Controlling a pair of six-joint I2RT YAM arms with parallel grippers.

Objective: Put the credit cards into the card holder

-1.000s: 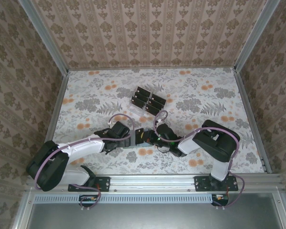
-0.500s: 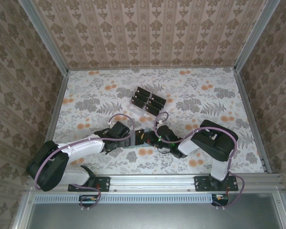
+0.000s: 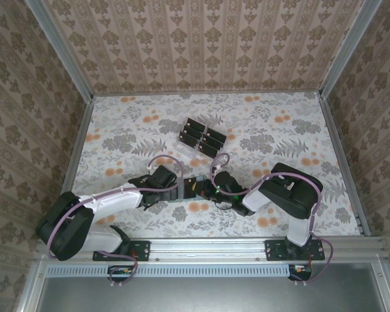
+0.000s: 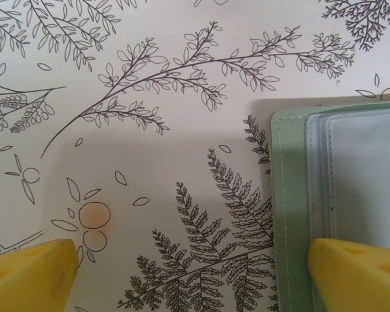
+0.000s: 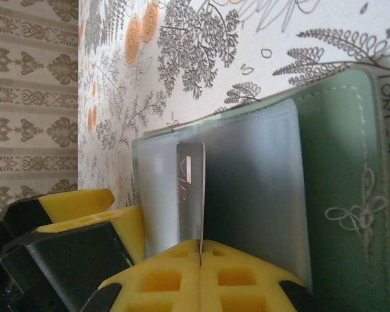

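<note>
- Left gripper (image 4: 195, 281): jaws spread wide; one yellow fingertip (image 4: 361, 273) sits over the card holder (image 4: 291, 208) at the lower right of the left wrist frame, the other over bare table (image 4: 149, 162) at lower left. Judged purpose: pinning the open holder flat so it cannot slide; actual contact cannot be confirmed.
- Right gripper (image 5: 200, 252): clamped on one credit card (image 5: 190, 185), held edge-on and upright near frame centre; the grip at one end leaves most of the card free to go in.
- The card's free end lies over the holder's clear sleeve, left of the green cover with the stitched flourish; whether it has entered a slot cannot be told.
- Top view: both grippers meet nose to nose at lower centre; other black cards stand in the clear rack (image 3: 201, 138) up-frame, well apart from the holder.
- Judgement: insertion step in hand; risk is the card skating across the sleeve rather than into it.
</note>
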